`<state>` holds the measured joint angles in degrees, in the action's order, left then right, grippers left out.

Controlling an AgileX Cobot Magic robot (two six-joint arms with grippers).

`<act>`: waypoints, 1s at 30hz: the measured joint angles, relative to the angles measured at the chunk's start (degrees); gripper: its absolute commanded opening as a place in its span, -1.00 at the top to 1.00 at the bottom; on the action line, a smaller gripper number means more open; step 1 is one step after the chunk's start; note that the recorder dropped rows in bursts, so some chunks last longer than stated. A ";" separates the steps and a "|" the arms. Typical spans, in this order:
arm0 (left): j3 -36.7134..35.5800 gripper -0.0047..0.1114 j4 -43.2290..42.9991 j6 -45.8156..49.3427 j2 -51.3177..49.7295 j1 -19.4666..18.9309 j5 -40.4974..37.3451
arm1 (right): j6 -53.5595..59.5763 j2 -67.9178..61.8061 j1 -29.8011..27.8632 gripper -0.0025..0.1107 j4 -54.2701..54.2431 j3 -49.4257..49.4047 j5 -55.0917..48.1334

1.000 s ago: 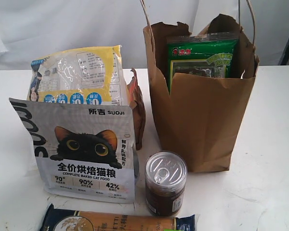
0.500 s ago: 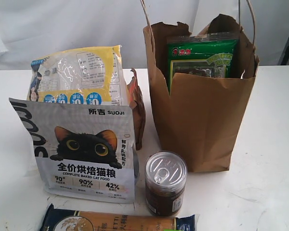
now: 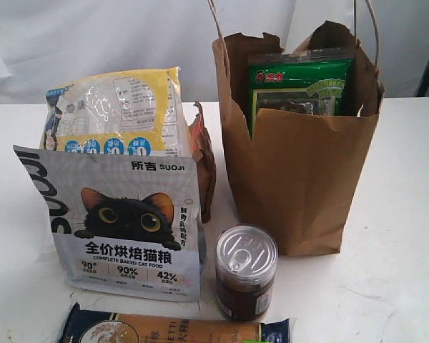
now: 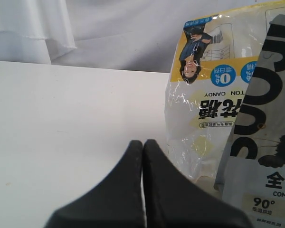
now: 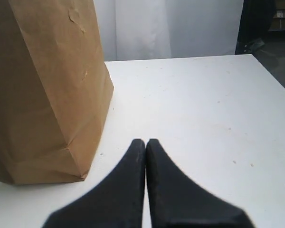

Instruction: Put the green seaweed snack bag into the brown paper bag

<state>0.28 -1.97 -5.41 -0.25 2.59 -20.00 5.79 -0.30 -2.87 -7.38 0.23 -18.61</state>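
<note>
The green seaweed snack bag (image 3: 299,84) stands upright inside the brown paper bag (image 3: 300,179), its top part with the red logo showing above the torn front edge. The paper bag's side wall (image 5: 42,90) also fills one side of the right wrist view. My right gripper (image 5: 146,141) is shut and empty, low over the white table beside the bag. My left gripper (image 4: 143,142) is shut too, holding nothing, near the yellow-and-clear bag (image 4: 204,90). Neither gripper shows in the exterior view.
A grey cat-food pouch (image 3: 121,221) stands front left with the yellow-and-clear bag (image 3: 118,114) behind it. A lidded can (image 3: 246,271) sits before the paper bag, and a long packet (image 3: 171,330) lies at the front edge. The table (image 5: 204,104) ends at the right.
</note>
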 measured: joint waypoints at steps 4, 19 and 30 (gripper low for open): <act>0.00 0.92 0.00 0.00 0.00 0.00 0.00 | 0.15 0.00 0.00 0.96 0.23 0.00 -0.55; 0.00 0.92 0.00 0.00 0.00 0.00 0.00 | 0.15 0.00 0.00 0.96 0.37 0.00 -1.19; 0.00 0.92 0.00 0.00 0.00 0.00 0.00 | 0.15 0.00 0.00 0.96 0.37 0.00 -1.19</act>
<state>0.28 -1.97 -5.41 -0.25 2.59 -20.00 5.94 -0.30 -2.87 -7.01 0.23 -19.79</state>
